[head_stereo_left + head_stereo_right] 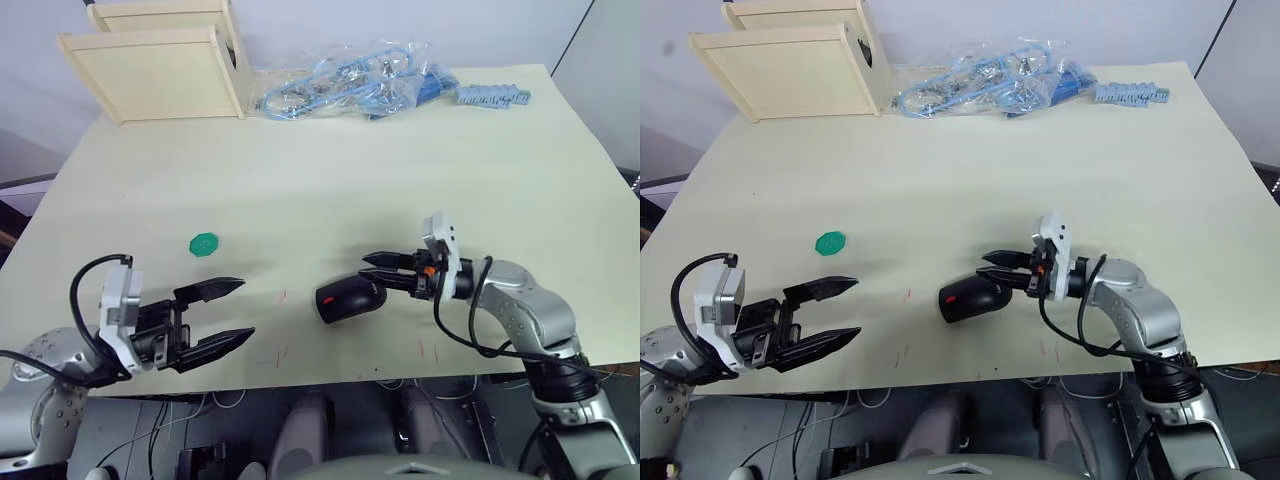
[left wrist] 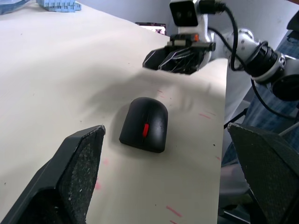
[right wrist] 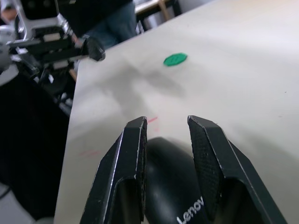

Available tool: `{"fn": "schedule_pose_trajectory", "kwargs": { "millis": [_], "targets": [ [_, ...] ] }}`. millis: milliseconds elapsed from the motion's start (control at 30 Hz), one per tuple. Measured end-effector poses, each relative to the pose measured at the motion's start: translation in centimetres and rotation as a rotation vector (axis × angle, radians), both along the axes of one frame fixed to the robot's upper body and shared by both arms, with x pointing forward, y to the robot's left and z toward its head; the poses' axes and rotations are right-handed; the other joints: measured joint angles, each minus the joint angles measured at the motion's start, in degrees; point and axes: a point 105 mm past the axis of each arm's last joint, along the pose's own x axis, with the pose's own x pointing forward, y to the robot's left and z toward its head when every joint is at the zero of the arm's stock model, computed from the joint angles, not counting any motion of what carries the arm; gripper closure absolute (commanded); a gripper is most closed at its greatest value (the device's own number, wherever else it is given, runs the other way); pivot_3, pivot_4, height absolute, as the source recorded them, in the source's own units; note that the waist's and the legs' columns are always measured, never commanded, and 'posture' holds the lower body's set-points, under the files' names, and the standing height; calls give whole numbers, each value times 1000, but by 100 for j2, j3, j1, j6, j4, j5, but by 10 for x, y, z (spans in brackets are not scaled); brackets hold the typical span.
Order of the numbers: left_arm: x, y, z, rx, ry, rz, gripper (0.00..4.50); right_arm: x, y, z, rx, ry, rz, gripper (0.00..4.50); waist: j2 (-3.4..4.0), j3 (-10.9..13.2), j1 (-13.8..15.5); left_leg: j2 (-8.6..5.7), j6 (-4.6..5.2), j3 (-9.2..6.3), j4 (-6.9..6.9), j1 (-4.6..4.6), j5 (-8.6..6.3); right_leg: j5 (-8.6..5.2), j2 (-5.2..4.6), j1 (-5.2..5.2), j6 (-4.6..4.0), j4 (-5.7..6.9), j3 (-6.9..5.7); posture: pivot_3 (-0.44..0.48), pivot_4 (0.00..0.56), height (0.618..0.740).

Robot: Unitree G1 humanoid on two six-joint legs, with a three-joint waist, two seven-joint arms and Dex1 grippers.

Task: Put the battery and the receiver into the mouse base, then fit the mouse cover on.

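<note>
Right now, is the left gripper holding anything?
No: the left gripper is open and empty, well apart from the mouse cover.

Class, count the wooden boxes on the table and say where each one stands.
1. It stands at the table's far left corner.

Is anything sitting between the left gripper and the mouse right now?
Nothing visible. Bare table lies between the open left gripper and the assembled mouse. The green disc sits off to the side, farther back.
</note>
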Motion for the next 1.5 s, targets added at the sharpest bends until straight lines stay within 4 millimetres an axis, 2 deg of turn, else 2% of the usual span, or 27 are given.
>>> {"fn": "schedule_pose_trajectory", "kwargs": {
  "millis": [167, 300, 400, 467, 533, 633, 800, 900, 1033, 1067, 1100, 1167, 1200, 1300, 1333, 1367, 1400, 1500],
  "targets": [
    [0, 1, 0, -1, 3, -11, 0, 0, -3, -20, 5, 17, -61, 3049, 0, 0, 2, 0, 0, 1, 0, 1, 0, 0, 0, 0, 0, 0, 3, 0, 150, 740],
    [-1, 1, -1, -3, 8, -12, 0, 2, -4, -26, 18, 6, -106, 3049, -1, -1, 0, 1, 0, 1, 0, 3, 0, 0, 3, 1, 0, 1, 2, 0, 150, 740],
    [-1, 2, -1, -2, 10, -13, 0, 8, -4, -45, 30, 43, -177, 3049, 0, 0, 0, 2, 0, 4, 0, 4, 0, 0, 4, 2, 0, 1, 5, 0, 150, 740],
    [-1, 2, -1, -2, 12, -13, 0, 8, -3, -48, 17, 25, -172, 3049, -2, -1, 0, 2, 0, 6, 0, 7, 0, 0, 3, 4, 0, 1, 8, 0, 150, 740],
    [-1, 3, -2, -4, 17, -9, 0, 6, -1, -55, -25, 1, -157, 3049, -8, -8, -19, 5, 0, 16, -8, 50, 0, -1, 6, 32, -1, 1, 19, 0, 150, 740],
    [-1, 3, -1, -1, 14, -11, 0, 6, 0, -58, -46, -25, -147, 3049, -22, -32, -28, 14, 0, 20, -27, 88, -1, -8, 16, 61, -10, -4, 23, 0, 150, 740],
    [1, 3, -2, 0, 14, 0, 0, 7, -6, -54, -41, -43, -149, 3049, -25, -41, -21, 19, 0, 17, -29, 90, -1, -9, 22, 62, -12, -3, 24, 0, 150, 740],
    [5, 5, -6, -20, 45, 62, 0, 6, -22, -50, -48, -15, -173, 3049, -16, -33, -3, 17, 0, 16, -23, 72, -1, -8, 17, 52, -10, -3, 24, 0, 150, 740],
    [8, 8, -13, -30, 76, 139, 0, 4, -38, -27, -63, -42, -174, 3049, -9, -27, 3, 16, 0, 14, -22, 65, -1, -7, 14, 46, -10, -3, 23, 0, 150, 740],
    [8, 9, -16, -29, 91, 162, 0, 2, -46, -17, -80, -73, -173, 3049, -6, -25, 9, 15, 0, 13, -20, 62, -1, -7, 13, 46, -10, -4, 21, 0, 150, 740],
    [8, 12, -20, -25, 104, 196, 0, -4, -64, -8, -155, -117, -165, 3049, 11, -14, 34, 8, 0, 13, -17, 56, -1, -8, 2, 46, -5, -8, 20, 0, 150, 740],
    [5, 17, -29, -14, 138, 251, 0, -6, -94, 3, -231, -160, -227, 3049, -2, -20, 57, 2, 2, 12, -17, 55, -2, -10, -1, 48, -3, -14, 15, 0, 150, 740],
    [6, 18, -32, -21, 144, 279, 0, -7, -107, 3, -258, -158, -264, 3049, -21, -20, 75, 5, 2, 14, -17, 54, -2, -10, 3, 48, -5, -11, 10, 0, 150, 740],
    [6, 19, -36, -17, 151, 320, 0, -17, -114, -5, -265, -125, -274, 3049, -22, -16, 99, 13, 2, 14, -17, 58, -2, -11, 11, 48, -7, -7, 15, 0, 150, 740],
    [4, 20, -38, -14, 154, 338, 0, -20, -124, -7, -276, -107, -305, 3049, -16, -12, 112, 11, 2, 19, -17, 58, -2, -10, 9, 48, -6, -8, 23, 0, 150, 740],
    [3, 21, -40, -13, 162, 350, 0, -21, -131, -6, -285, -103, -326, 2551, -15, -12, 113, 10, 2, 23, -16, 59, -2, -10, 8, 48, -5, -9, 27, 0, 150, 740],
    [1, 22, -43, -7, 174, 366, 0, -23, -140, -3, -296, -107, -352, 2326, -16, -12, 121, 10, 2, 26, -16, 58, -2, -10, 8, 48, -5, -12, 28, 0, 150, 740],
    [-4, 29, -50, 6, 194, 431, 0, -34, -162, -3, -328, -90, -405, 1147, -25, -17, 146, 11, 2, 27, -16, 57, -2, -10, 9, 48, -5, -12, 23, 0, 150, 740]
  ]
}}
